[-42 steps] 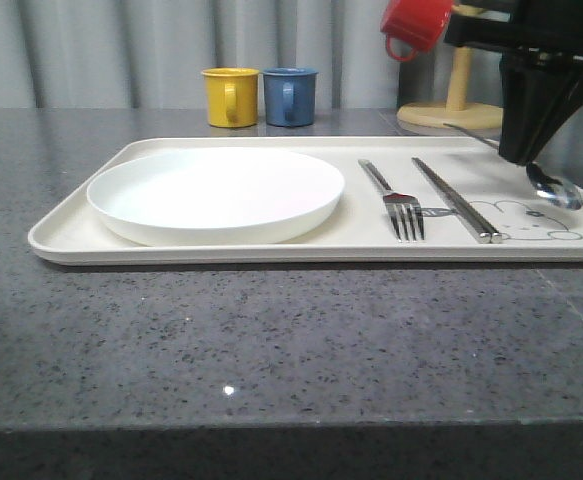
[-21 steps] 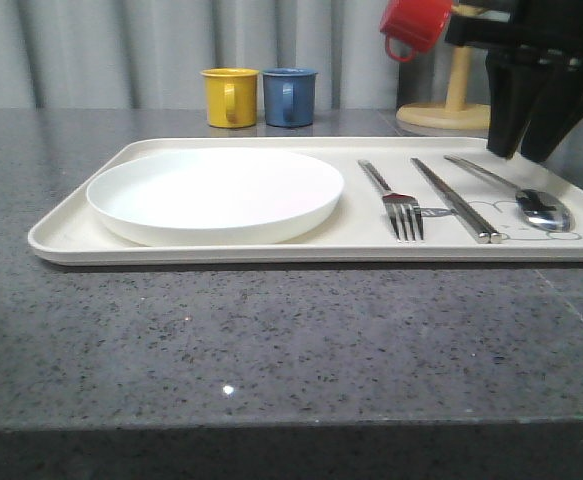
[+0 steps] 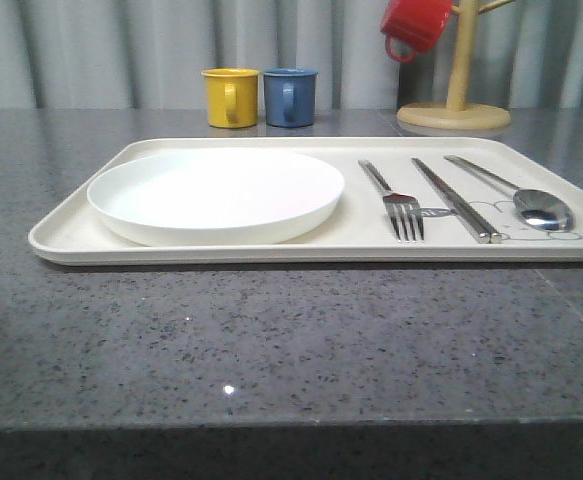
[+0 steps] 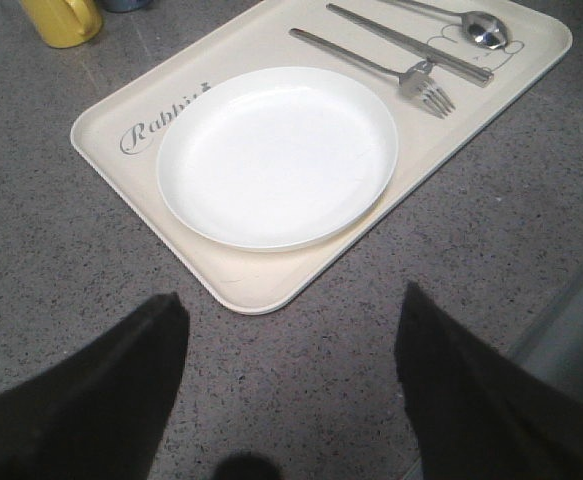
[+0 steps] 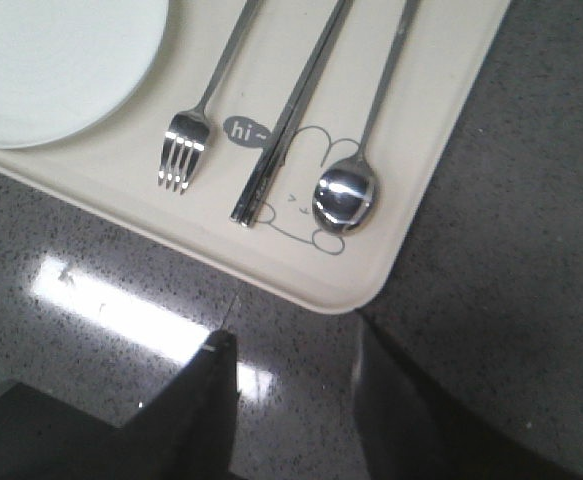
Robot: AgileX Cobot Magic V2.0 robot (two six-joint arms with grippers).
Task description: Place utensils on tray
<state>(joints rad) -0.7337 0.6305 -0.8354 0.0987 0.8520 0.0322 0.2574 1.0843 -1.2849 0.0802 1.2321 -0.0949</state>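
Grey speckled desk (image 3: 271, 340) carries the tray (image 3: 71, 235) with plate (image 3: 216, 192), fork (image 3: 396, 200), chopsticks (image 3: 456, 200), spoon (image 3: 531, 200); task looks done; both claws, left (image 4: 286, 385) and right (image 5: 291, 385), gape empty.

Front camera looks level across the tray (image 3: 71, 235); both wrist cameras look down on it.
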